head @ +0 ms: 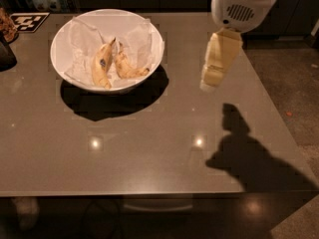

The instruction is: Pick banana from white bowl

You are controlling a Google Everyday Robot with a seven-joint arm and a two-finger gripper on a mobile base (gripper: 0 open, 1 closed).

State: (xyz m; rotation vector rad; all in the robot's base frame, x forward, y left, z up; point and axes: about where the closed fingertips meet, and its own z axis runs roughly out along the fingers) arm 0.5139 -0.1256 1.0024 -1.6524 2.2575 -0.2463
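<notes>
The white bowl (56,41) is sitting on the far left part of the counter (149,153) and is lined with crinkled white paper (141,38). The banana (127,67), curved and yellow with brownish patches, is lying inside the bowl on the paper, right of centre. Its dark stem is pointing toward the far rim. A second banana (101,66), straighter and bearing a small dark sticker, is lying just beside it on the left. Their stem ends are nearly meeting while their lower ends are spreading apart.

The end effector (210,83) is hanging above the counter to the right of the bowl, well apart from the bowl and both fruits. Its cream-coloured body is slanting down and slightly left from the white arm housing (239,6) at the top of the view. Whether it is open or closed cannot be told from this angle. The arm's shadow (249,156) is falling across the near right part of the counter, and the bowl's shadow (117,101) is pooling just in front of the bowl. A black-and-white marker tag (29,21) is lying at the far left corner, beyond the bowl.
</notes>
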